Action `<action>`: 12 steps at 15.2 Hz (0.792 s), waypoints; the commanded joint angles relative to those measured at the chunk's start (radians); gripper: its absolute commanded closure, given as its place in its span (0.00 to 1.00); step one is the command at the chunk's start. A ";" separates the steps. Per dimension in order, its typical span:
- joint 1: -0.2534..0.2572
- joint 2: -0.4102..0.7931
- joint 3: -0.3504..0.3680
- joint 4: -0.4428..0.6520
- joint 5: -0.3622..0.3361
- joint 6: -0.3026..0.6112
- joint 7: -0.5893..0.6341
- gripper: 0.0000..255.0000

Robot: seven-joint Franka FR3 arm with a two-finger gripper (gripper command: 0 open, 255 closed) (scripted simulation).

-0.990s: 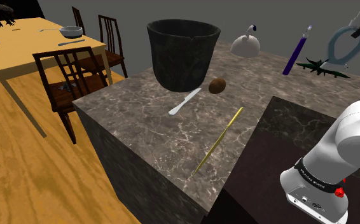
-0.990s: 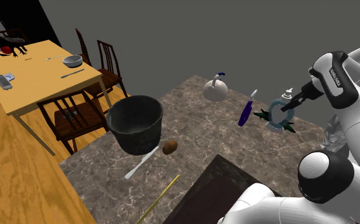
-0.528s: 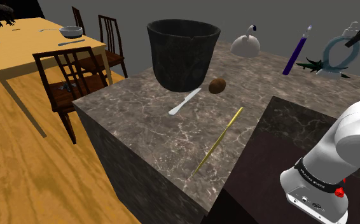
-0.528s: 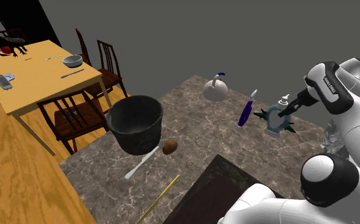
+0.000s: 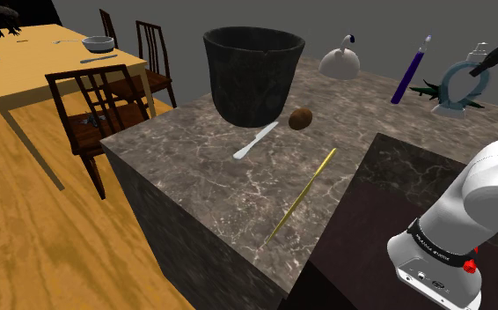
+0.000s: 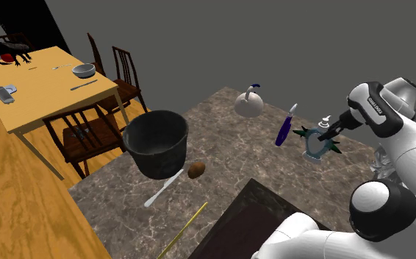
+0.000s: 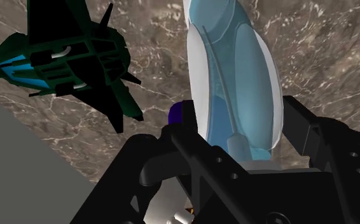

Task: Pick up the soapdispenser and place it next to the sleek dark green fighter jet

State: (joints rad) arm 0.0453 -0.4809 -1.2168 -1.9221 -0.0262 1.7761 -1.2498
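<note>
**Soap dispenser**: pale blue ring on a foot, white pump on top. It stands upright with its long axis vertical, near the far right corner of the desk in the shoulder view. Its foot is at or just above the marble; which, cannot be told.

**Tool**: pinching the dispenser at its pump end from above, one finger on either side.

**Jet**: dark green, flat on the desk just beside the dispenser, on the side facing the desk's far edge.

**Judgement:** placement is all but reached. Letting go calls for a straight lift. There is open room above, but the jet's spikes lie close to the foot, so no sideways drift.
</note>
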 commanded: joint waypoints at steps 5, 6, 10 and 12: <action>0.000 0.000 -0.001 -0.003 0.000 0.003 -0.001 1.00; 0.000 0.000 -0.001 -0.003 0.000 0.003 -0.001 0.00; 0.000 0.000 -0.001 -0.003 0.000 0.003 -0.001 0.00; 0.001 0.001 -0.001 0.032 0.001 -0.030 -0.001 0.00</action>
State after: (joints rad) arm 0.0452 -0.4813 -1.2180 -1.9077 -0.0268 1.7627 -1.2517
